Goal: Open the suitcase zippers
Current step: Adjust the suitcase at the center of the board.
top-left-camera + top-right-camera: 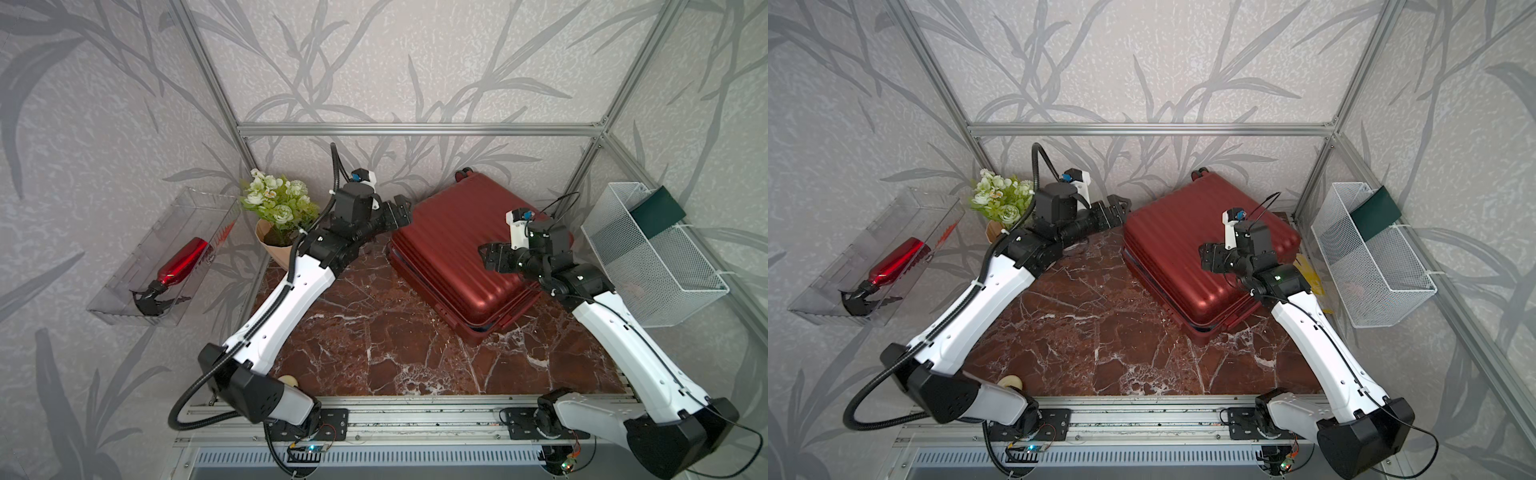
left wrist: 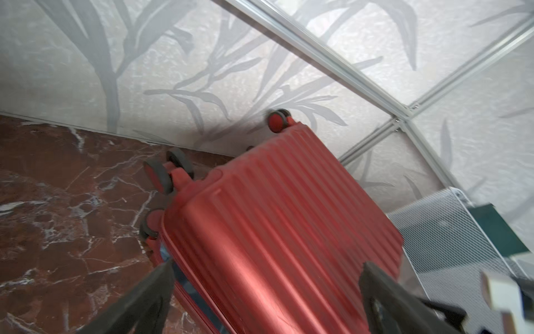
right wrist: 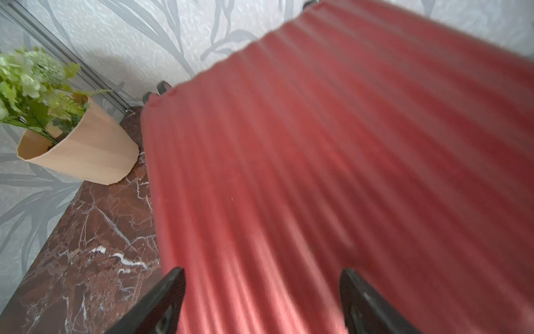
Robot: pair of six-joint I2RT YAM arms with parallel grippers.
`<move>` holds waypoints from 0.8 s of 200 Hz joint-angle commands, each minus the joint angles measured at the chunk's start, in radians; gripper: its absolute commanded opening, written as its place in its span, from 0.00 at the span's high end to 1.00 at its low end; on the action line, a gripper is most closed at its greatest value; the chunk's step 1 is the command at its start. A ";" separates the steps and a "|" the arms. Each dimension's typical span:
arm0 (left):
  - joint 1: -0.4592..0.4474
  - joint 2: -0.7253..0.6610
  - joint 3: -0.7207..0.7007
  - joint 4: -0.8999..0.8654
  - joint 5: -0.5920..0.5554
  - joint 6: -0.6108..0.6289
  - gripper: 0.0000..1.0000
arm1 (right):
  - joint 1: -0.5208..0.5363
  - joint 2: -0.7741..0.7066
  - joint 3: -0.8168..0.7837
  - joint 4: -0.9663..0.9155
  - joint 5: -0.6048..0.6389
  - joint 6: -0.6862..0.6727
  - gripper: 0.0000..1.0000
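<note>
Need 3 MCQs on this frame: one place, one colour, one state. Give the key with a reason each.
1. Where is the red spray bottle?
A) in the white mesh basket
B) on the tabletop
C) in the clear wall bin

2. What colour is the suitcase shell?
A) blue
B) dark red
C) white

3. How is the left pincer?
A) open, holding nothing
B) shut on the suitcase
C) shut on the bottle

Key:
1 C: both top views show the bottle lying inside the clear bin.
2 B: the ribbed shell is dark red in every view.
3 A: the left wrist view shows its fingers spread apart, gripping nothing.
</note>
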 commanded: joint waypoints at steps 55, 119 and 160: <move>0.081 0.500 0.417 0.024 0.116 -0.006 0.01 | 0.000 -0.314 -0.207 -0.110 0.173 0.168 0.15; 0.056 0.758 0.757 -0.018 0.157 0.081 0.01 | -0.015 -0.323 -0.262 -0.171 0.393 0.253 0.10; 0.053 0.868 0.874 -0.108 0.174 0.087 0.01 | -0.059 -0.250 -0.295 -0.036 0.237 0.267 0.07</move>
